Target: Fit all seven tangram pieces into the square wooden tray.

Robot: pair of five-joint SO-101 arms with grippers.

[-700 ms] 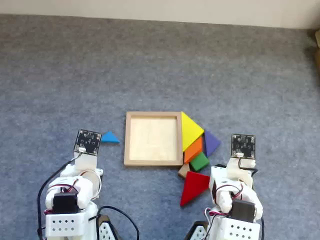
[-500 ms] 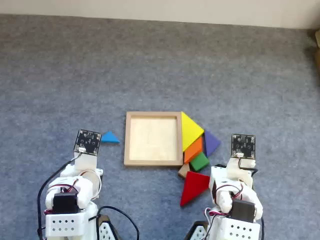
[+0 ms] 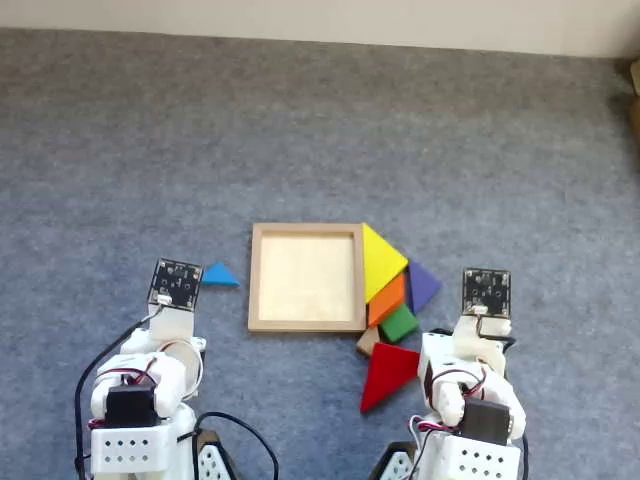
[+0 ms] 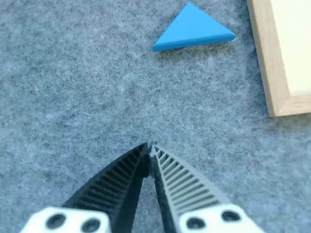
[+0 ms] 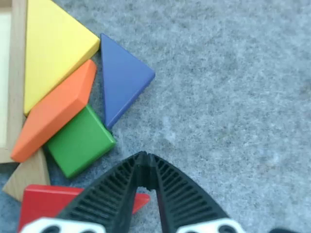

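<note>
Tray: seen mid-mat, flat; all seven pcs are laid outside it.
Blue tri: found alone on the tray's left side, near the rim, not touching.
Yellow tri: long edge is pressed against the tray's right rim, outside.
Orange piece: tucked under the yellow tri, one end at the rim.
Purple tri: set beside yellow & orange, on the far side from the tray.
Green sq: touching the orange piece.
Tan tri: parked by the tray's corner.
Red tri: nearest the R arm, partly hidden by a finger.
L gripper: tips pressed together, nothing held, over bare mat short of the blue tri.
R gripper: tips pressed together, nothing held, just beside the green sq.
</note>
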